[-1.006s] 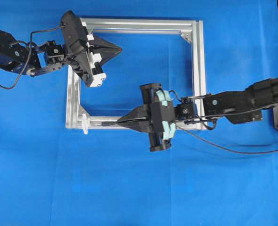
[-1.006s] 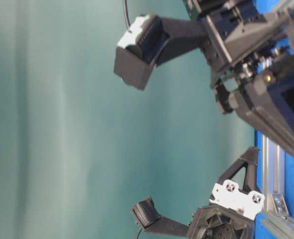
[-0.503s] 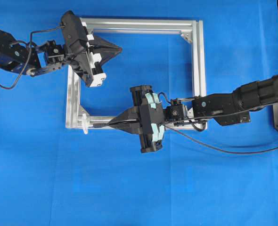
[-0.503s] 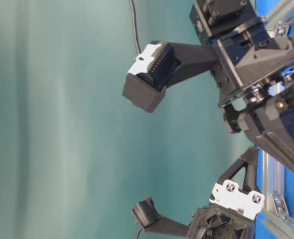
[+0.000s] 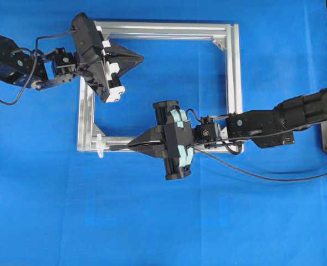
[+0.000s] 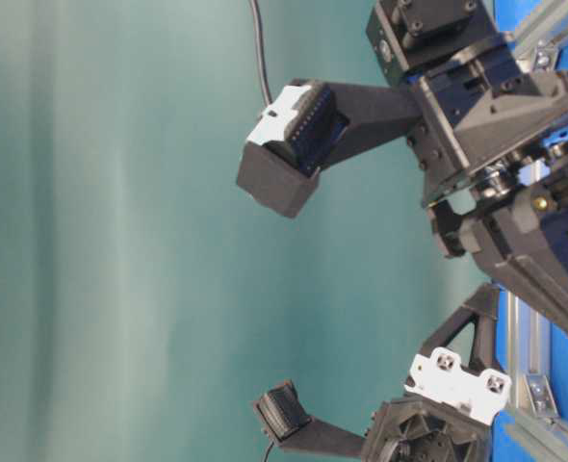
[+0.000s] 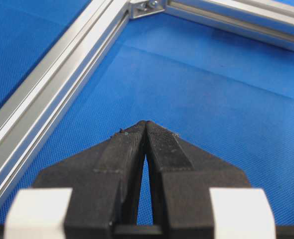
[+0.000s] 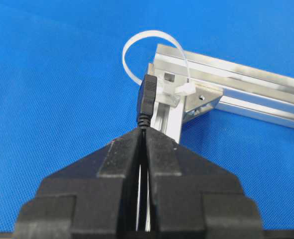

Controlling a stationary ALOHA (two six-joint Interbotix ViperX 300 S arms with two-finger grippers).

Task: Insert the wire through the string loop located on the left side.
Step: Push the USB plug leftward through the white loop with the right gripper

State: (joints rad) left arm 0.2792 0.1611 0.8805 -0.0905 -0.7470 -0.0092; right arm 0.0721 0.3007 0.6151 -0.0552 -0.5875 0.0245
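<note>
Counts logged: one square silver aluminium frame [image 5: 234,83] made of four rails. One small white string loop [image 8: 148,54], just ahead of the right gripper [image 8: 142,133]. One thin black wire with cylindrical plug [image 8: 147,102], pinched between that gripper's fingertips. Two black grippers in all; the left gripper [image 7: 146,125] carried nothing.

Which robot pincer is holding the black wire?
The right pincer, shut on the thin black wire beside the white string loop. The left pincer is shut on nothing, above blue cloth.
</note>
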